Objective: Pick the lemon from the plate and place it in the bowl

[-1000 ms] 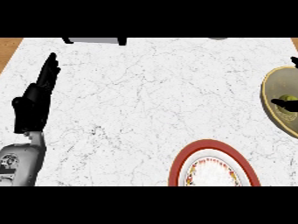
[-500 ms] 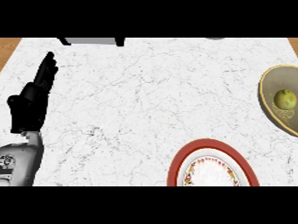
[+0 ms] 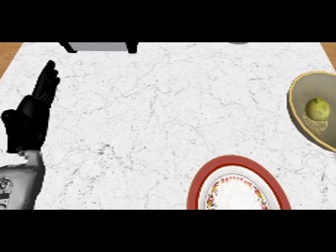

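Head view: nearest the lower edge, the grey left forearm [image 3: 10, 189] is seen entering at the lower left, and the black left hand [image 3: 31, 117] is held above it with fingers straight and together, pointing up the white marble counter [image 3: 163, 108]; nothing is held in it. The right hand is not seen anywhere. Far to the right of the left hand and slightly nearer, a round plate with a red rim and a patterned white centre [image 3: 234, 185] is cut off by the lower edge, and nothing is seen on it. Farther to the right, level with the hand, a shallow round tan bowl [image 3: 323, 112] is partly cut off by the right edge. The yellow-green lemon [image 3: 317, 108] is seen lying inside this bowl. Beyond the fingertips, at the counter's far edge, a grey object with black legs [image 3: 99, 47] is partly visible.
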Motion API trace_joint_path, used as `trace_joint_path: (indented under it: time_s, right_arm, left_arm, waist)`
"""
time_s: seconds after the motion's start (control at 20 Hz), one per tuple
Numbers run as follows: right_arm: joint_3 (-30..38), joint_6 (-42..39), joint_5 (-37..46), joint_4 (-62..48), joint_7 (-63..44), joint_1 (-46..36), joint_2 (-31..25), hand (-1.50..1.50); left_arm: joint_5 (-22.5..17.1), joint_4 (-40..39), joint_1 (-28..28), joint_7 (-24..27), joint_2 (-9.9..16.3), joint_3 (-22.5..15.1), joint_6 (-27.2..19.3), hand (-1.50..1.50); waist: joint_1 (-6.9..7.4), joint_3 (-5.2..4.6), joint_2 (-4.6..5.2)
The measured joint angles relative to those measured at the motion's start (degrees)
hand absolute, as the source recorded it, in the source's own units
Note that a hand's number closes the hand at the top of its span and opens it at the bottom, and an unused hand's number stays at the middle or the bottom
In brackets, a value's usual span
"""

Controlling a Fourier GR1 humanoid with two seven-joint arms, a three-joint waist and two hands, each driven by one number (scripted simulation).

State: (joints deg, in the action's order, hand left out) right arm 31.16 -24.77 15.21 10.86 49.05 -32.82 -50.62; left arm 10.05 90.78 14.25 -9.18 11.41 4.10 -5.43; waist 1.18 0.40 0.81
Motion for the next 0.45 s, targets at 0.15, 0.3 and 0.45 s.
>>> trace_joint_path:
  time_s: [0.15,0.3,0.45]
  right_arm:
    - [-0.6,-0.9,-0.3,1.2,0.6,2.3,0.0,-1.5]
    - [-0.9,-1.6,-0.8,2.5,1.1,4.2,-0.4,-1.5]
    - [-1.2,-2.0,-1.5,3.7,1.6,6.3,-0.9,-1.5]
  left_arm:
    - [0.6,0.4,-0.2,-0.3,-0.4,-0.5,-0.5,0.0]
    - [0.8,0.6,-0.5,-0.1,-0.5,-0.6,-0.6,0.0]
    - [0.7,0.9,-1.4,0.3,-0.8,-0.8,-0.5,0.0]
  waist:
    - [-0.28,0.02,-0.15]
    - [-0.45,0.07,-0.19]
    - [-0.62,0.08,-0.28]
